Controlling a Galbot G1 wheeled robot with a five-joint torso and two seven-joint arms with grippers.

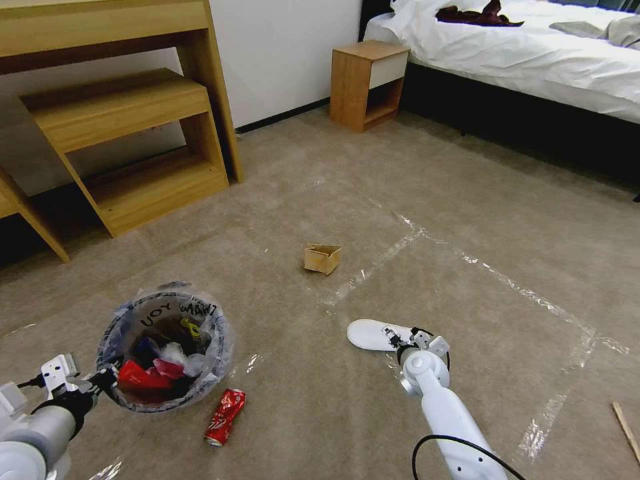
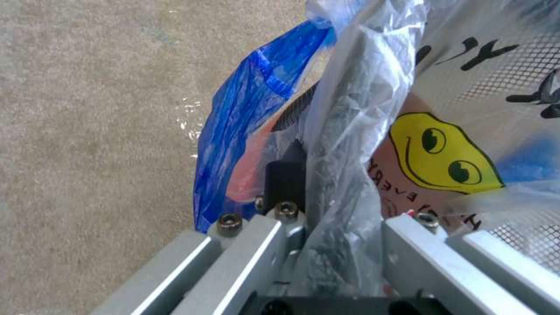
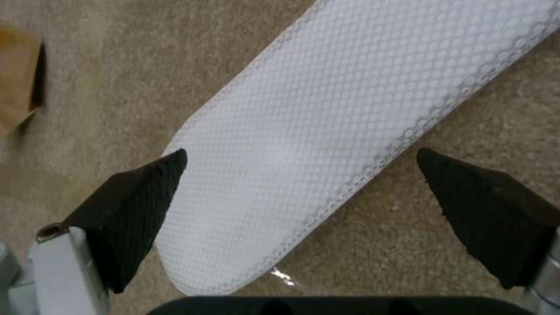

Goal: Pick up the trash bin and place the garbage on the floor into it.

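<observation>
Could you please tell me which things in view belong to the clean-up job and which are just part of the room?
Belonging to the job:
trash bin, held at its rim by the left gripper
white slipper, under the open right gripper
crushed red can
cardboard box
wooden stick

Just lying about:
bedside table
bed
wooden desk

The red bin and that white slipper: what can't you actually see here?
- Trash bin: outer wall and base, hidden by its plastic bag in the head view.
- Left pincer: fingertips, buried in the bag in the left wrist view.
- Slipper: far end, cut off by the right wrist view's edge.
</observation>
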